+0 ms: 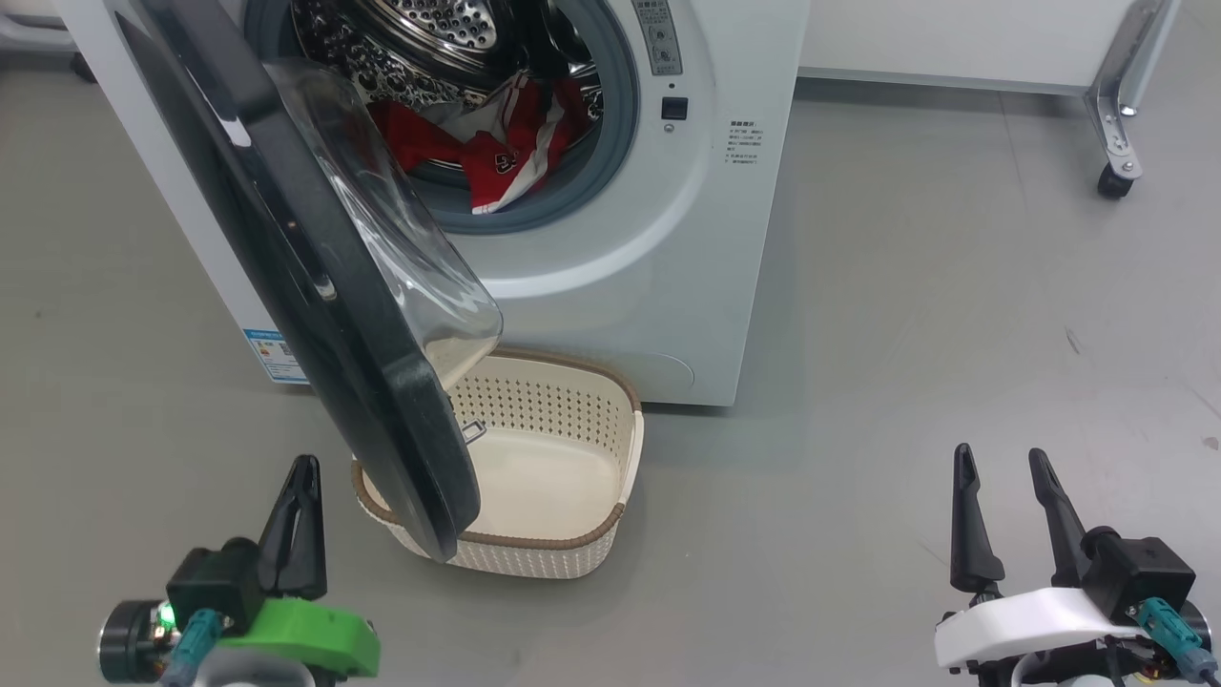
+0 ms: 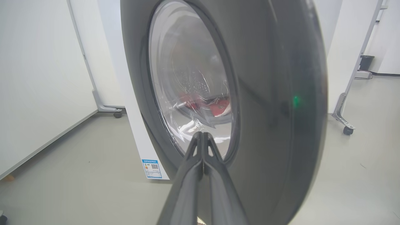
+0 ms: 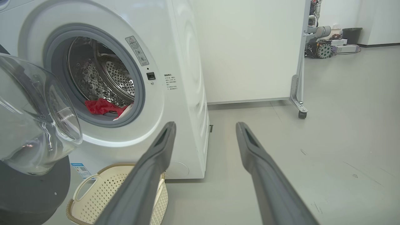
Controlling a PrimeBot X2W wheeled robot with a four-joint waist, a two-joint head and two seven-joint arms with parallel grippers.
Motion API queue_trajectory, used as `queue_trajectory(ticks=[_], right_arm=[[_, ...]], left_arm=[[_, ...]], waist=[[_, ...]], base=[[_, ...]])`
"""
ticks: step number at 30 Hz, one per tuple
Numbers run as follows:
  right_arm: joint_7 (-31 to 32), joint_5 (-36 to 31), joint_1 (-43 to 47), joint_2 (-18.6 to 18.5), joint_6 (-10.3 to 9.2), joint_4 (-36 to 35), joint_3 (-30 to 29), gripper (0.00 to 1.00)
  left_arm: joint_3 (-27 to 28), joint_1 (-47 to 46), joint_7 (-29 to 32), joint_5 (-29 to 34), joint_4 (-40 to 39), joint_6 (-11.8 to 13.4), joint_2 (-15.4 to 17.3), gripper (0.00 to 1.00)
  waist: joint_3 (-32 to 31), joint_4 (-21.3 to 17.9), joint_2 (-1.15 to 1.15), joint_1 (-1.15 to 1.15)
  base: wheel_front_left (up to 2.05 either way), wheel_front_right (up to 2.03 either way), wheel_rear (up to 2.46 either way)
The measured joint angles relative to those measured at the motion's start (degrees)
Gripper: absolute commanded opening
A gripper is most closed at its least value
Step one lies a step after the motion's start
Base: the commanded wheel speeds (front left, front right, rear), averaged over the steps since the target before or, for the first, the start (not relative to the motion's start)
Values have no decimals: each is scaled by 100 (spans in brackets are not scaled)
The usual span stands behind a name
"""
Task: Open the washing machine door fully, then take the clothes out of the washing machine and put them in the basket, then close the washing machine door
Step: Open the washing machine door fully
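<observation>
Swinging the washing machine door (image 1: 315,286) fully clear of the basket (image 1: 572,546) probably means nudging its free edge with the empty, pinched-shut left tool (image 1: 303,477); the right tool (image 1: 1002,460) waits wide apart.

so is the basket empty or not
Empty as far as shows: the basket has a bare floor, though the door hides its left part.
</observation>
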Motion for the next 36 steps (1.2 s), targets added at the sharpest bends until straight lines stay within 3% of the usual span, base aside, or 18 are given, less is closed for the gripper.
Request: queue_trajectory(ticks=[17,36], right_arm=[[-1,-102,1,110,86,30,-26,100],[-1,-190,1,224,205,85,-49,100]], left_arm=[[422,-1031,-27,112,-1401,56,-4,0],[-643,-1127,142,308,-1648,-266,-5,0]], waist=[[-7,6,0,0],[-21,-183,0,0]], base=[[0,0,0],[0,0,0]])
